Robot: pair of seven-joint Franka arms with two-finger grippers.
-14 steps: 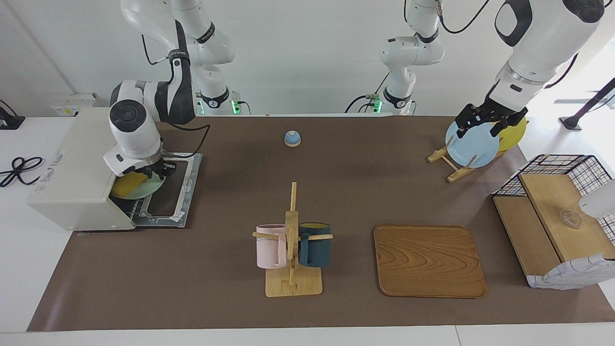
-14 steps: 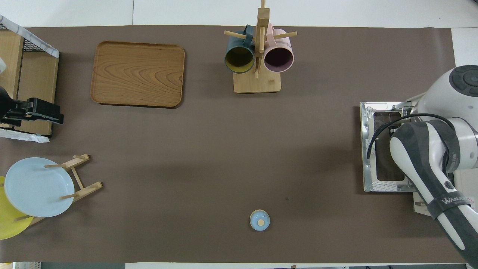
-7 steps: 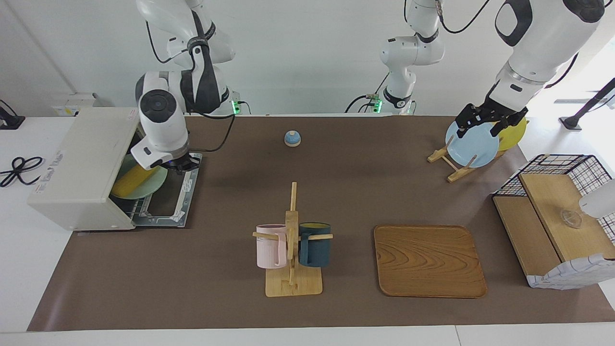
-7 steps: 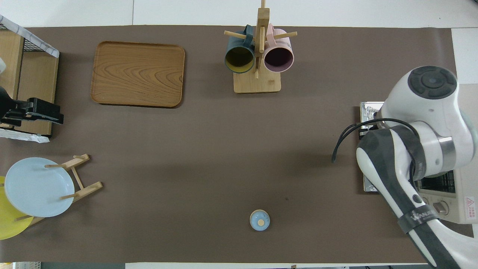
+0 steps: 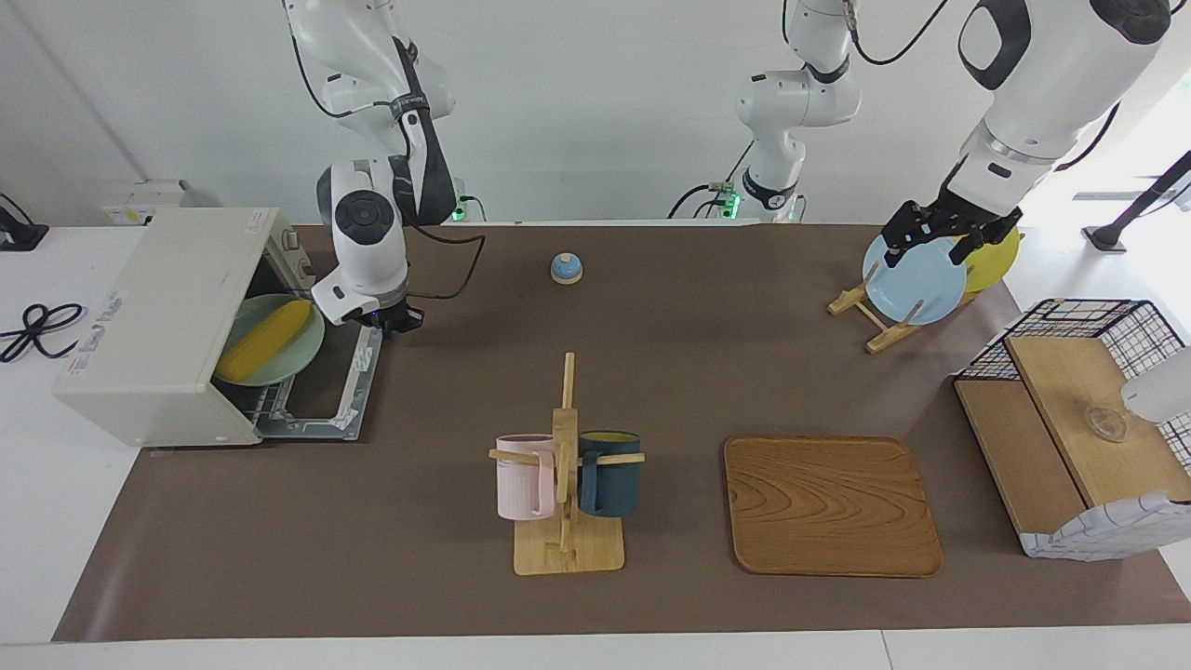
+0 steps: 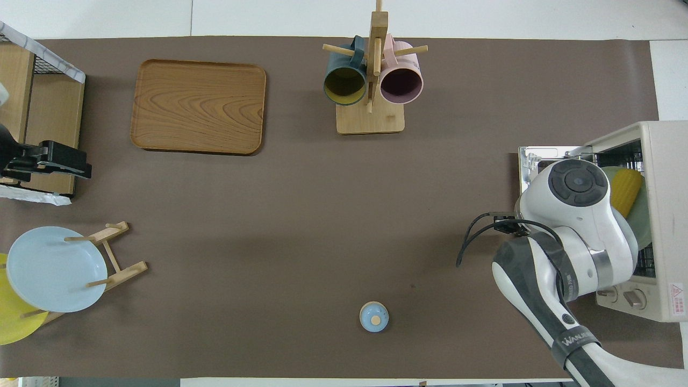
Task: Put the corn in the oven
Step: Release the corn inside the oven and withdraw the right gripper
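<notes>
Corn (image 5: 265,340) lies on a mint plate (image 5: 300,361) inside the open oven (image 5: 158,326), long axis slanting inward. Right claw (image 5: 391,323), pressed together and empty, hangs over the lowered door's edge; left claw (image 5: 940,233), spread, waits by the wooden shelf.

Oven (image 5: 158,316) mouth partly filled by plate (image 5: 298,358) and corn (image 5: 265,341); lowered door (image 5: 330,391) overhung by right gripper (image 5: 391,323). Mat centre unobstructed.

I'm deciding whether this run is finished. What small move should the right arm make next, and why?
Probably push the plate deeper. The corn lies on it at the open oven mouth, the plate overhanging the lowered door. The right gripper, shut and empty, hangs over the door's edge.
</notes>
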